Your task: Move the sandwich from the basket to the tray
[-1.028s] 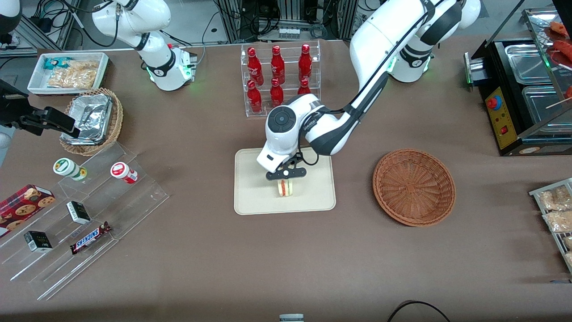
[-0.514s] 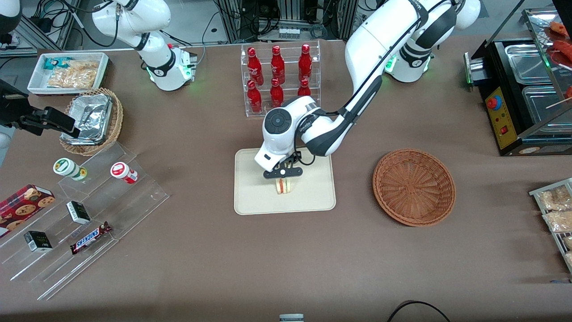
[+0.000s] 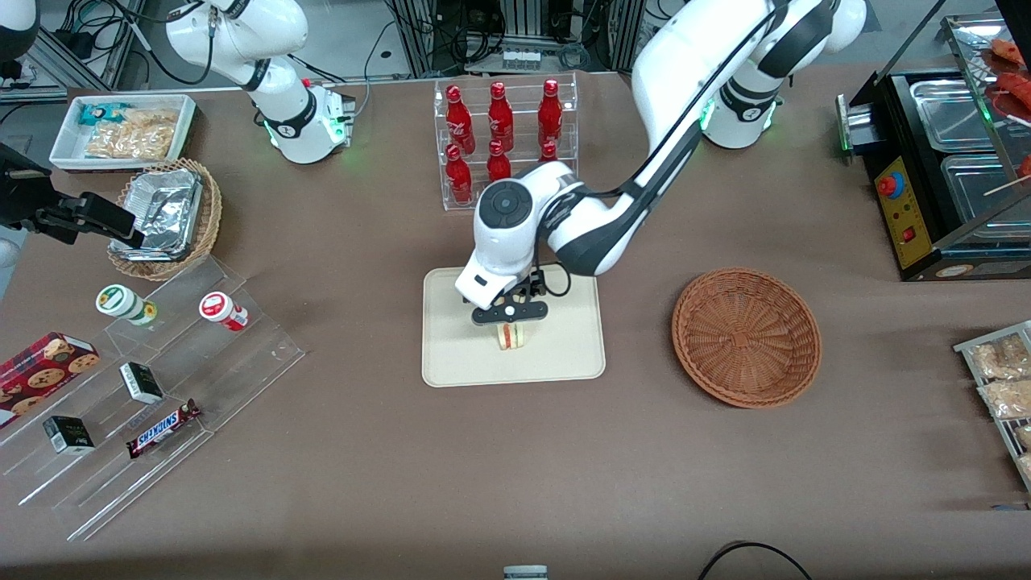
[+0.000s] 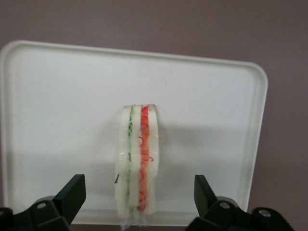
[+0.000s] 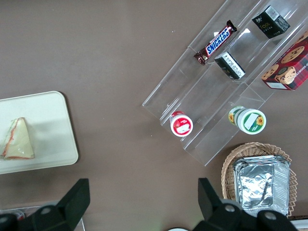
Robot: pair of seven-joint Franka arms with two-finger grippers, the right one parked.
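I have the gripper (image 3: 511, 316) hanging directly over the tray (image 3: 451, 354), its 2 fingers (image 4: 71, 195) spread wide with clear gaps to either side of the sandwich (image 3: 511, 336) and touching nothing. From the left wrist view the sandwich (image 4: 137, 166) stands on edge on the tray (image 4: 57, 106), the green and red filling lines running between the pale bread slices, sitting between the fingertips but free of both. The right wrist camera shows the same wedge (image 5: 18, 140) resting on the tray (image 5: 57, 144). The basket (image 3: 747, 336) sits on the table toward the working arm's end, well apart from the tray. A clear rack of 6 red bottles (image 3: 499, 133) stands farther from the front camera than the tray
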